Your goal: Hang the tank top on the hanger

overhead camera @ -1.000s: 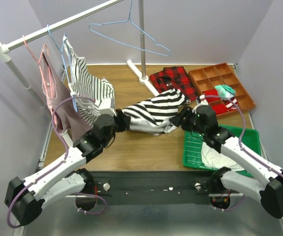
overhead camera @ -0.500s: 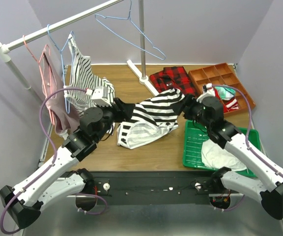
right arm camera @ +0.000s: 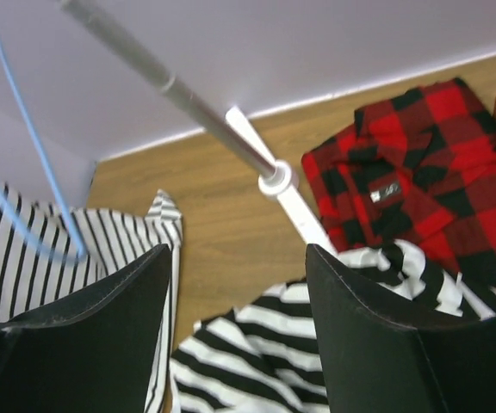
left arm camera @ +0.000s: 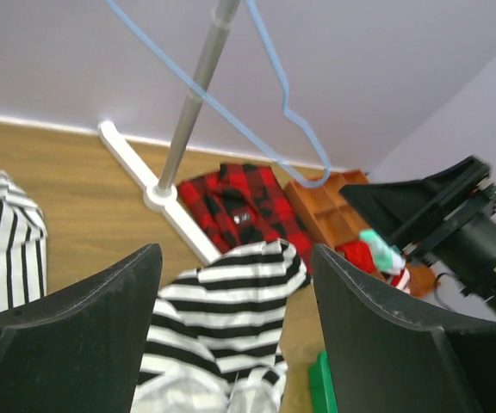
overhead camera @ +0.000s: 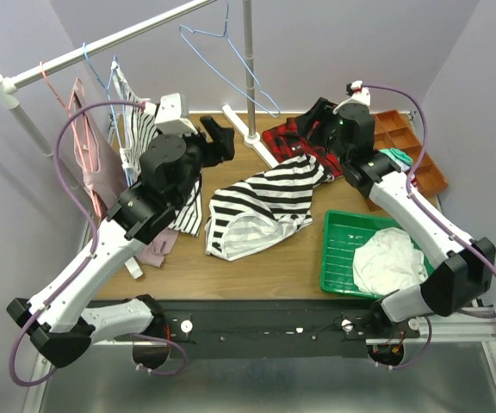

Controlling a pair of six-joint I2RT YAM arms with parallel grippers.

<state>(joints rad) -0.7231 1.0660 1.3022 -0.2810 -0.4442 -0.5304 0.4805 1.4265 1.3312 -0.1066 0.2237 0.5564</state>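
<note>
I see the tank top (overhead camera: pixel 261 206) lying crumpled (wide black-and-white stripes) below my fingers (left arm camera: pixel 67 335), not touched. The thin blue hanger (left arm camera: pixel 231 120) hangs up past their tips.

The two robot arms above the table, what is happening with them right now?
The left gripper and the right gripper are both raised over the table, open and empty. The tank top lies crumpled on the wood between them, held by neither. The hanger hangs bare from the rail above. So the top is not yet on the hanger.
</note>
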